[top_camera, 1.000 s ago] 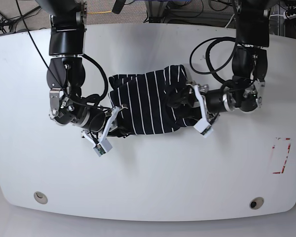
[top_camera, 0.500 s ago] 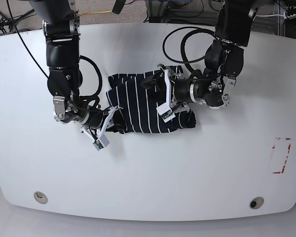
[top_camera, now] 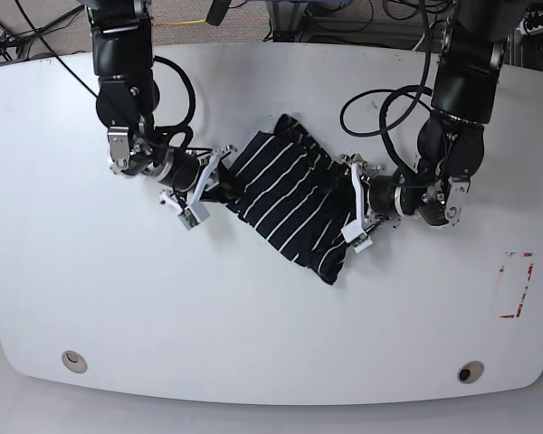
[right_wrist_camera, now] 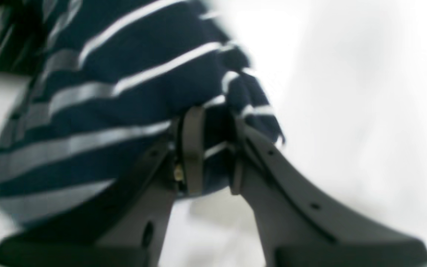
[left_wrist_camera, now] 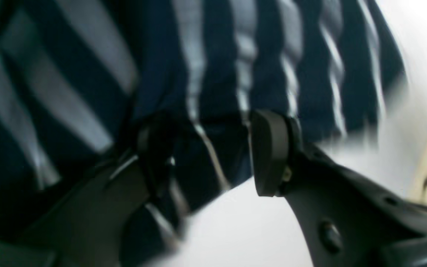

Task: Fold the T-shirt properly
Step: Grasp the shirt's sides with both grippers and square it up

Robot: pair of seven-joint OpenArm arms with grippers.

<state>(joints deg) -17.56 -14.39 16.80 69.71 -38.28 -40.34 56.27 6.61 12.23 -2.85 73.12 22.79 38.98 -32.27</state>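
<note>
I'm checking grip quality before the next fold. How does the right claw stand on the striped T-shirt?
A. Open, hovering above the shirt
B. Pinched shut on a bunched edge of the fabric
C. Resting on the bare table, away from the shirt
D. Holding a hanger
B: in the right wrist view the right claw has its two fingers closed on a bunched edge of the T-shirt, with striped fabric squeezed between them.

bare table point(top_camera: 253, 325) ahead; T-shirt point(top_camera: 290, 194) mid-table
</note>
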